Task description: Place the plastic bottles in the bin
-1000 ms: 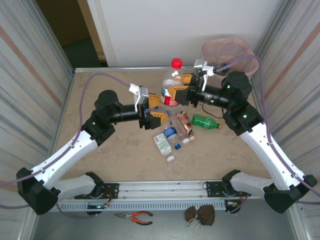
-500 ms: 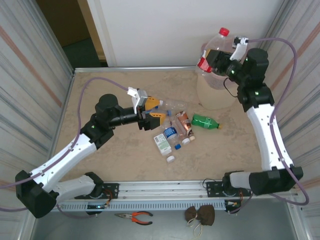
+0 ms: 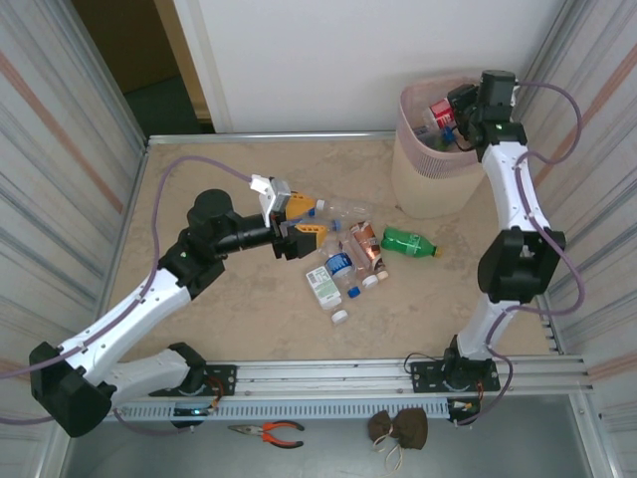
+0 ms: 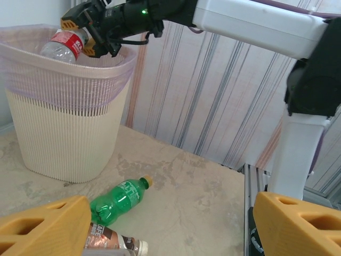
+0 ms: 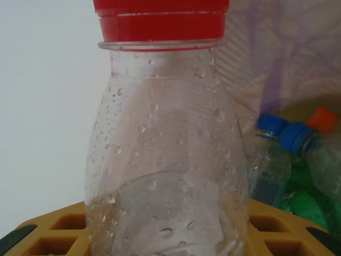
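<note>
My right gripper is up over the mouth of the beige bin, shut on a large clear bottle with a red label. The right wrist view has that wet bottle, red cap up, between the yellow fingers. Inside the pink liner lie other bottles with blue caps. My left gripper hovers open over the table beside a clear blue-capped bottle. A green bottle and a brown-labelled bottle lie right of it; the left wrist view has them as the green bottle and brown bottle.
A blue-labelled bottle and a small white and green one lie near the table's middle. The bin stands at the far right corner against the striped wall. Pliers lie below the front rail.
My right arm swung down and right from the table's middle to the bin, carrying the red-capped bottle, which now tips into the bin's mouth. The left gripper has barely shifted.
</note>
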You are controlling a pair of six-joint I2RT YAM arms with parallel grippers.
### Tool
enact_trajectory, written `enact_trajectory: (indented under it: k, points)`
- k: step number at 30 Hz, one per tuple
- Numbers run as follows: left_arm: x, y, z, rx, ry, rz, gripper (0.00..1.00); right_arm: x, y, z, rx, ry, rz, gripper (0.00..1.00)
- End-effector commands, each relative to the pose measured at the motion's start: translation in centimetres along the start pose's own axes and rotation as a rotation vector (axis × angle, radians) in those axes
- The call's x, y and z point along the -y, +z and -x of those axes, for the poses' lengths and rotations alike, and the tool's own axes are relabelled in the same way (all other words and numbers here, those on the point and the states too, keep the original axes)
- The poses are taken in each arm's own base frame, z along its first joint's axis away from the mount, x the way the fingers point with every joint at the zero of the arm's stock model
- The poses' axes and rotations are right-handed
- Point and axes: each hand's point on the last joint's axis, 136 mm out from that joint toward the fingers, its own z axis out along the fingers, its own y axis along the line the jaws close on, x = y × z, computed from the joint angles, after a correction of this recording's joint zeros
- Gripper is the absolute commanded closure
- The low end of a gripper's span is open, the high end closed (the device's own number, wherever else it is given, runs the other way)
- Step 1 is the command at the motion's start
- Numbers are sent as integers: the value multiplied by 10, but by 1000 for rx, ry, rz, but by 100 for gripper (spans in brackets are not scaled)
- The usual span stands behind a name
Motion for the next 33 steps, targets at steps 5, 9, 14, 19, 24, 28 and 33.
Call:
enact_trajectory:
  k: [5,9,14,19,24,28,33]
  points:
    - [-3,-5,8,32,21,20,20,27,31,-8,-17,290,-174,54]
    - [-3,-6,7,32,21,26,20,41,53,-21,-43,363,-233,51]
    - [-5,-8,3,26,13,38,20,63,73,-34,-66,440,-292,45]
    - [-6,-9,2,26,12,46,19,76,76,-41,-74,475,-344,27]
    - [-7,-10,3,27,12,49,19,66,60,-33,-59,480,-337,17]
    - [-9,-10,2,22,8,59,19,52,41,-22,-31,471,-314,15]
    - [-21,-9,-3,-8,-18,117,19,39,16,-13,-15,453,-295,14]
